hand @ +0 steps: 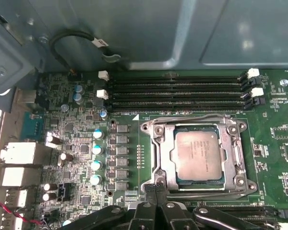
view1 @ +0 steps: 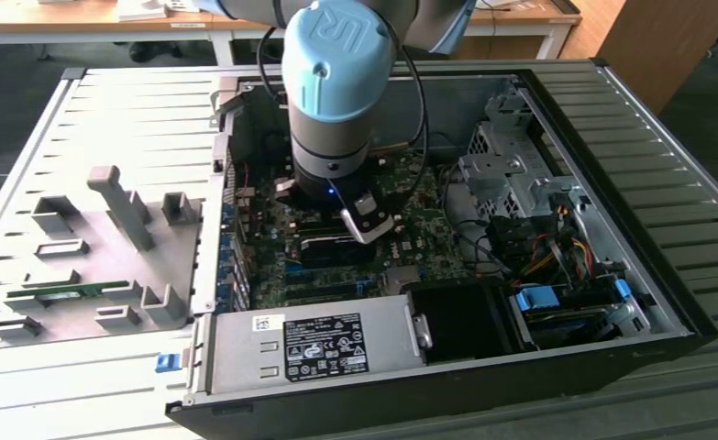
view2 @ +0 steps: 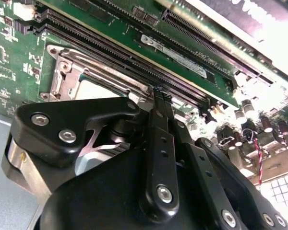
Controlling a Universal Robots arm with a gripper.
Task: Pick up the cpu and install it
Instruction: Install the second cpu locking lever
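The cpu (hand: 198, 155), a square chip with a silvery-grey top, lies flat inside the metal-framed socket (hand: 156, 158) on the green motherboard (hand: 278, 139). A pale corner of the cpu (view2: 93, 89) also peeks out behind the black fingers in the second wrist view. My gripper (hand: 156, 186) hangs just beside the socket's edge, its black fingertips (hand: 151, 188) pressed together with nothing between them. In the exterior view the gripper (view1: 365, 229) reaches down over the middle of the board inside the open computer case (view1: 652, 183).
Several empty black memory slots (hand: 177, 91) run along one side of the socket. A silver power supply (view1: 310, 348) fills the case's near corner, with drive bays and coloured cables (view1: 555, 257) on the exterior view's right. A grey parts fixture holding a green memory stick (view1: 65, 291) lies on the left.
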